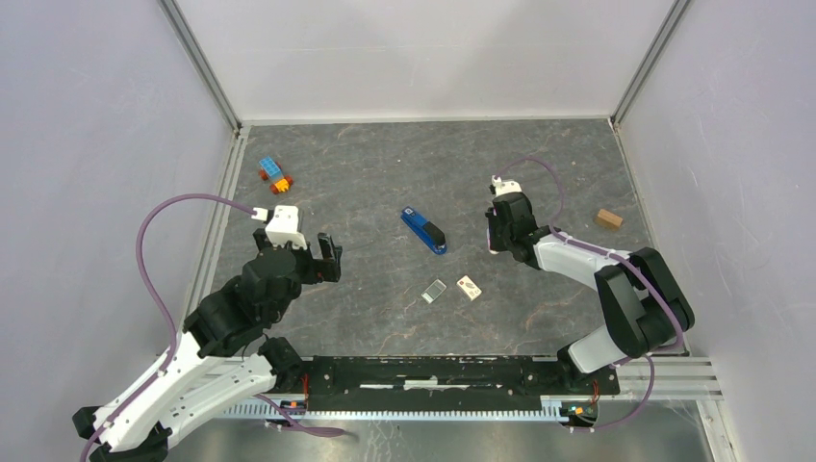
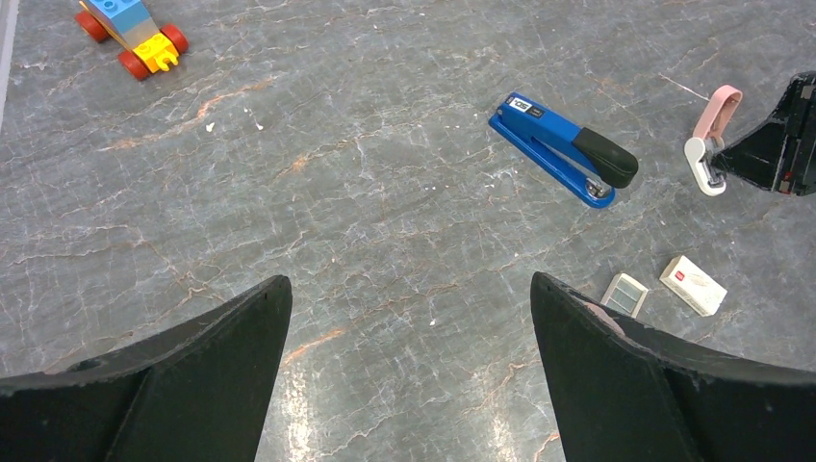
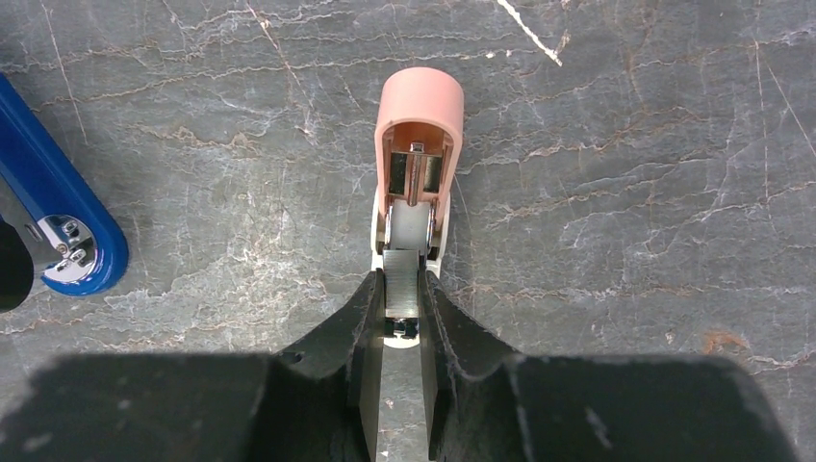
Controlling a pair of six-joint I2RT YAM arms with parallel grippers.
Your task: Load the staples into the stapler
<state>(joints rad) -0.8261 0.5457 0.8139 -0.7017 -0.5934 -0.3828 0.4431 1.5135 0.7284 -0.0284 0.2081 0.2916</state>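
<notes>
While the right gripper point(image 3: 402, 289) pinches the staples — not the pink-and-white stapler — it should set them into that open stapler point(image 1: 423, 231); the left gripper point(image 2: 409, 281) gapes empty.

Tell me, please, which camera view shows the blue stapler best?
The left wrist view: the blue stapler lies whole and close. The top external view shows the stapler whole but small; the right wrist view catches only one end.

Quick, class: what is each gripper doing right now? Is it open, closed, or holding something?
Left gripper: open, holding nothing.
Right gripper: closed on the staples.
</notes>
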